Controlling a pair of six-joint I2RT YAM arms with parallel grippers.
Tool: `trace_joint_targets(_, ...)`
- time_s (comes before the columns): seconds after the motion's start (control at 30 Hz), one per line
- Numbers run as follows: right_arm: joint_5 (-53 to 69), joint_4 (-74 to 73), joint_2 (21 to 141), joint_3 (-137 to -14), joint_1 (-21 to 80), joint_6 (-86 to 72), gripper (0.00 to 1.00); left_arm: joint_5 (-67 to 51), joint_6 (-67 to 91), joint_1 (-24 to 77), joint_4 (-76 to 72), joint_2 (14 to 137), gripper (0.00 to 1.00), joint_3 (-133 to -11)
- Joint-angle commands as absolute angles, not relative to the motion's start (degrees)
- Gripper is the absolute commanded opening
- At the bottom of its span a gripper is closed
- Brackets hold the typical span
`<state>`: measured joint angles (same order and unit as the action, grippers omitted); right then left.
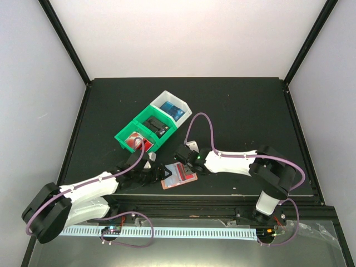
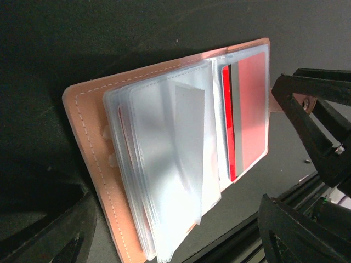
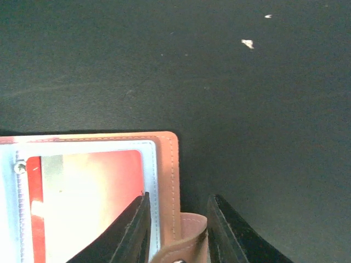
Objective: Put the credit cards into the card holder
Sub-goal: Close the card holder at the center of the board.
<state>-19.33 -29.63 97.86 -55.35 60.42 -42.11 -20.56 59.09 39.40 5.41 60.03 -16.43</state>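
Blurred-print credit card in card holder

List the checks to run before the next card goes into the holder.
1. The card holder lies open: ok.
2. The right gripper is part open around the snap tab: ok.
3. The left gripper is open and holds nothing: ok.
4. One red card sits in a sleeve: ok.
5. Empty clear sleeves are available: ok.
6. A red-and-white card waits in the green bin: ok.
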Motion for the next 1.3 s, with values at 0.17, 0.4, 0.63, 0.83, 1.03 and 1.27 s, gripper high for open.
trace_joint_targets(0.17, -16.2, -26.5, 95.2, -53.1, 60.6, -39.8, 0.42, -23.5, 60.5, 37.8, 2.1, 61.1, 0.80, -15.9)
trace_joint_targets(0.4, -17.1, -27.1, 97.3, -52.5, 60.5, -41.2, 0.42, -25.9, 60.5, 37.1, -1.1, 61.7, 0.74, -15.8)
trace_joint_targets(0.63, -16.2, -26.1, 98.7, -52.4, 60.5, -41.6, 0.40, -31.6, 61.1, 36.8, -8.3, 63.0, 0.74, -15.7)
trace_joint_targets(0.83, -15.2, -25.1, 98.5, -51.4, 60.5, -42.0, 0.40, -36.2, 60.9, 36.7, -14.5, 62.3, 0.70, -16.4)
trace_joint_targets(1.03, -13.6, -23.4, 97.8, -49.9, 59.9, -42.6, 0.40, -37.4, 57.6, 36.8, -14.7, 61.3, 0.70, -18.6)
trace_joint_targets(1.27, -11.4, -21.1, 96.7, -48.7, 59.0, -42.7, 0.40, -39.6, 55.8, 36.8, -17.0, 66.7, 0.68, -20.9)
